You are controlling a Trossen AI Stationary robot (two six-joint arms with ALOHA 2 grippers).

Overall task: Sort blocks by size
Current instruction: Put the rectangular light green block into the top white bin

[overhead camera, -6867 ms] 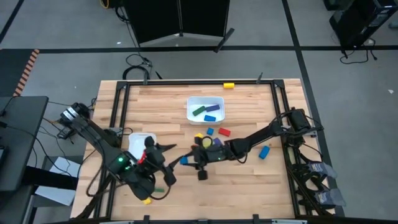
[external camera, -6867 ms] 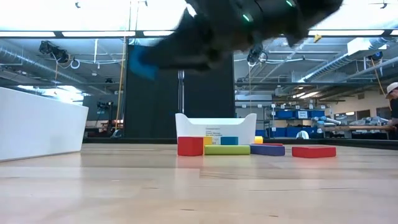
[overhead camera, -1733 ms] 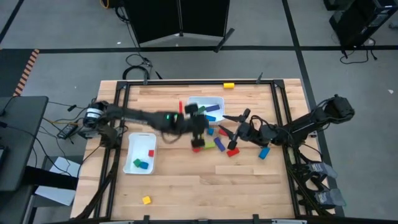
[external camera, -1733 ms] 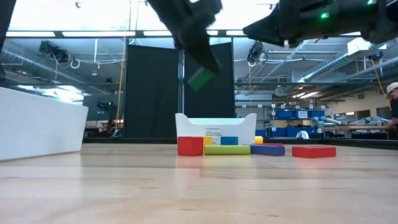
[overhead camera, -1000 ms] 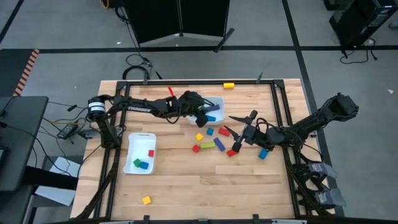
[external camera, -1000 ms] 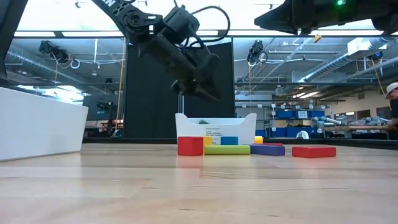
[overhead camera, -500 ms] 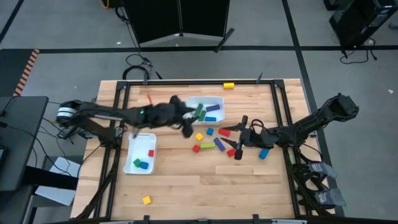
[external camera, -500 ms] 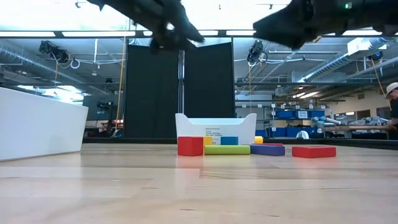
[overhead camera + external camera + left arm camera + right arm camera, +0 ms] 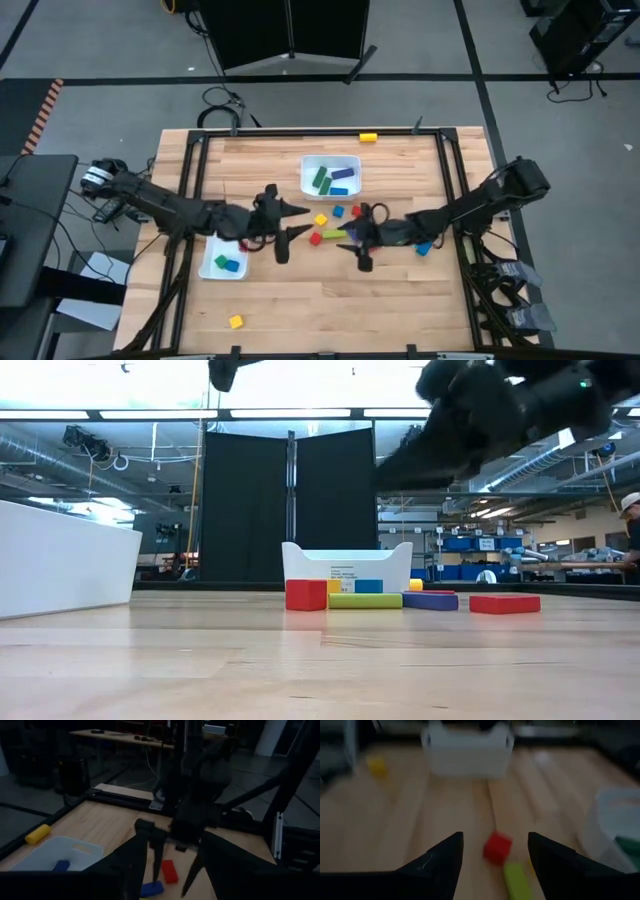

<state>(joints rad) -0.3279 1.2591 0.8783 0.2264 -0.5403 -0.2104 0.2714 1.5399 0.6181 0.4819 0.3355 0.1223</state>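
By the worktop's left edge sat a white tray [image 9: 222, 262] holding a green block [image 9: 222, 263] and a blue block [image 9: 233, 267], partly hidden by the left arm. A yellow cube [image 9: 235, 321] lay alone near the front edge. The left pincer [image 9: 287, 232] hung left of centre, fingers apart and empty. Toward the back edge, a second white tray [image 9: 331, 176] held two green bars [image 9: 321, 180] and blue bars [image 9: 341, 174]. In front of it the unsorted blocks were scattered: a yellow cube [image 9: 320, 220], a blue cube [image 9: 339, 211], a red cube [image 9: 315, 239], a green bar [image 9: 332, 234]. The right pincer [image 9: 361, 252] hovered over this cluster, jaws spread on nothing. A blue block [image 9: 424, 246] lay further right, and a yellow bar [image 9: 368, 137] rested by the back frame. By my reckoning, sorting stood roughly half done.

The worktop [image 9: 300, 300] was pale wooden planking in a black frame; beyond lay a black curtain, shelving and ceiling lights.
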